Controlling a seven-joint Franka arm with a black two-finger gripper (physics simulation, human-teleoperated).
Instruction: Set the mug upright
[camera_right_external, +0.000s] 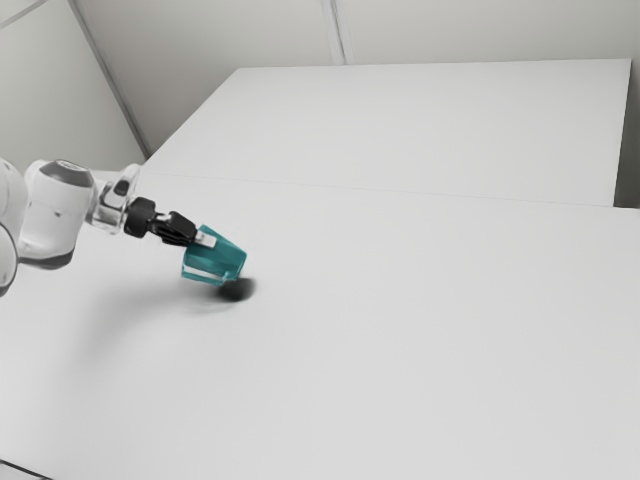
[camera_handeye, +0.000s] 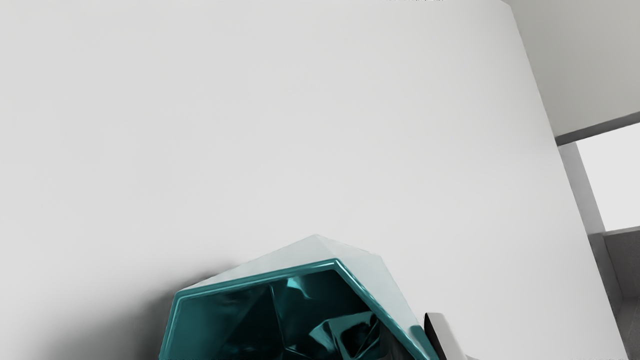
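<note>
In the exterior view my gripper (camera_right_external: 203, 238) points down toward the exterior view's right, shut on the wall of the teal mug (camera_right_external: 223, 257). The mug is tilted, its mouth facing back toward my hand and its base toward the exterior view's right, over a dark shadow on the table. Whether the base touches the table, I cannot tell. The wrist view looks into the open mouth of the mug (camera_handeye: 255, 310). There my gripper (camera_handeye: 412, 340) has one finger outside the wall and a dark one inside, partly hidden by the rim.
The white table (camera_right_external: 400, 330) spreads around the mug. A second white surface (camera_right_external: 430, 120) lies beyond it, near the back wall. The wrist view shows the table's edge (camera_handeye: 560, 150) beside grey structures.
</note>
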